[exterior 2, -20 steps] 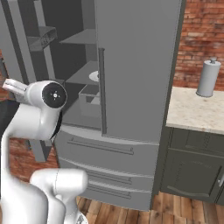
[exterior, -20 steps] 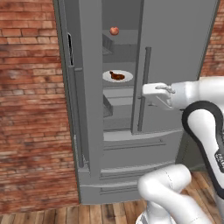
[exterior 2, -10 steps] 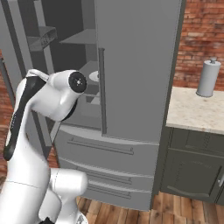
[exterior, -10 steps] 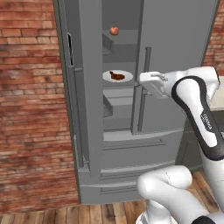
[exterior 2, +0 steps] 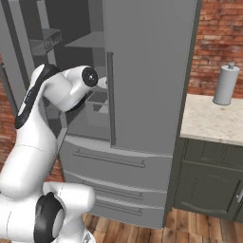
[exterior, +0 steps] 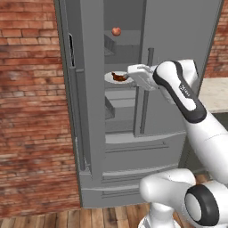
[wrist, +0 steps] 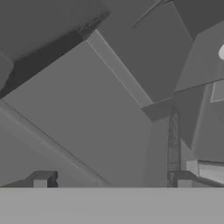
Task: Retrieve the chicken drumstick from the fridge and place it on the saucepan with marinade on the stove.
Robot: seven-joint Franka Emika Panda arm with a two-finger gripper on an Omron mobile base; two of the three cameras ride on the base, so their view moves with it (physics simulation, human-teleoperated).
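**Open hand at the fridge shelf, drumstick not yet taken**

My gripper (exterior: pixel 132 71) is at the open left side of the fridge (exterior: pixel 178 40), level with the middle shelf, and points left, toward the open door. Its jaws stand wide apart and hold nothing; in the hand view the two fingertips (wrist: pixel 43 179) rise well apart at the bottom, with only grey door surfaces between them. I cannot tell whether the hand touches the shelf or the plate.

The drumstick (exterior: pixel 118 77) lies on a white plate (exterior: pixel 109 78) on that shelf, deeper in the fridge than my gripper. An apple (exterior: pixel 116 31) sits on the shelf above, well apart from it.

I judge the drumstick to be light and rigid, but its glossy skin is probably slippery and its taper could let it squirt out of a pinch. The thick end looks the safer place to take hold, with the jaws set across its width. The plate is likely to slide if I push sideways, so a descent from above seems wiser.
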